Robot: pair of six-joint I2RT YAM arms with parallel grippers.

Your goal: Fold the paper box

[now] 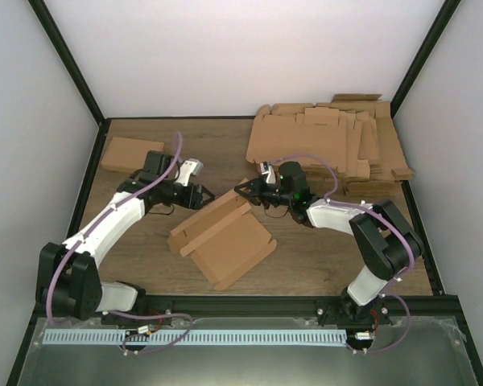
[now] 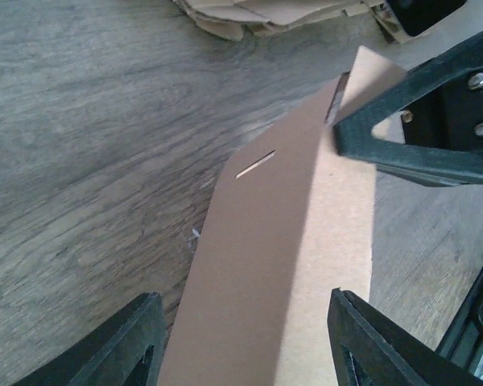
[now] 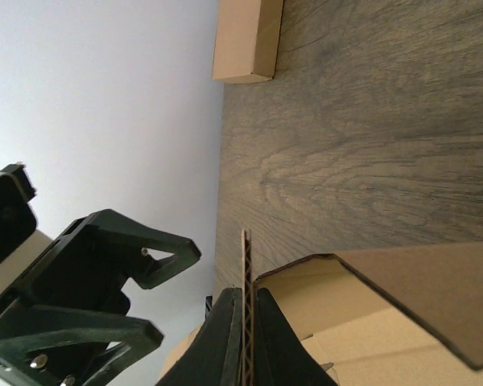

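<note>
Right pincer [image 3: 245,301] clamps a raised flap of the plain brown die-cut cardboard paper box [image 1: 225,241], near the pile of brown cardboard sheets [image 1: 330,145]; left pincer [image 2: 245,338] straddles that flap, grip indeterminable; judged light, stiff, easily creased: hold flap edges.

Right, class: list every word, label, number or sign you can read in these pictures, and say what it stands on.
None: the paper box, the pile of cardboard sheets, the small brown box and the wooden table all show plain, unprinted surfaces.
</note>
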